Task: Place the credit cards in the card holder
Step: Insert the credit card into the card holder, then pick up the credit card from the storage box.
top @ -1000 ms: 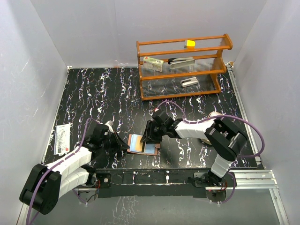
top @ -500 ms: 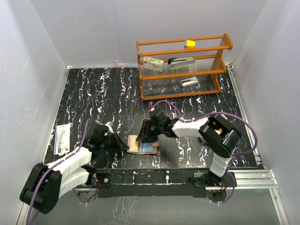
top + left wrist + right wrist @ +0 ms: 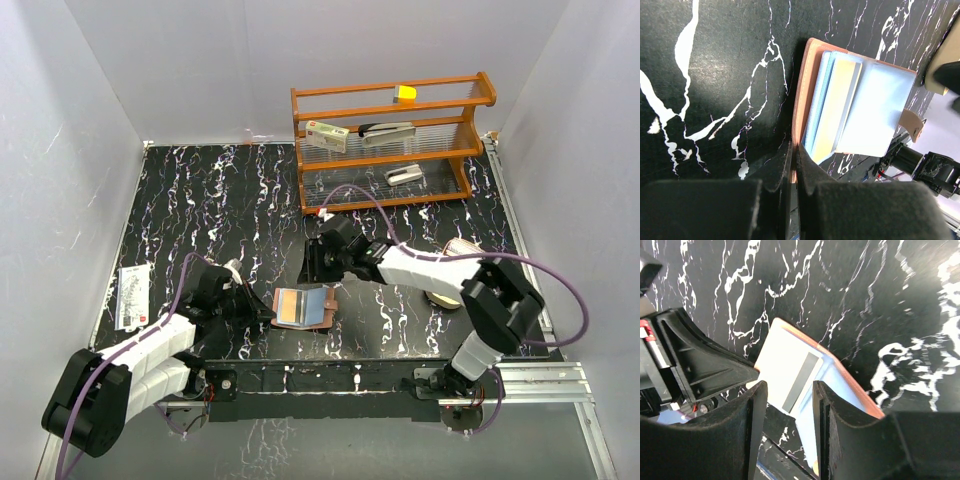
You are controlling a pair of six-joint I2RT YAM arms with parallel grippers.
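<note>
Near front edge of table (image 3: 200, 200): card holder (image 3: 801, 95) lies open and flat. Left gripper (image 3: 795, 160) is clamped on its near leather edge, fingers pressed together over the rim. Inside the holder: light blue card (image 3: 817, 100) under tan card (image 3: 840, 105), both tucked beside a clear sleeve (image 3: 875, 110). Just beyond, right gripper (image 3: 788, 395) hangs over the holder, jaws apart, nothing between them. Left margin: white printed packet (image 3: 133, 296). Far side: wooden rack (image 3: 390, 140), upright, yellow block (image 3: 405, 94) on its top shelf.
</note>
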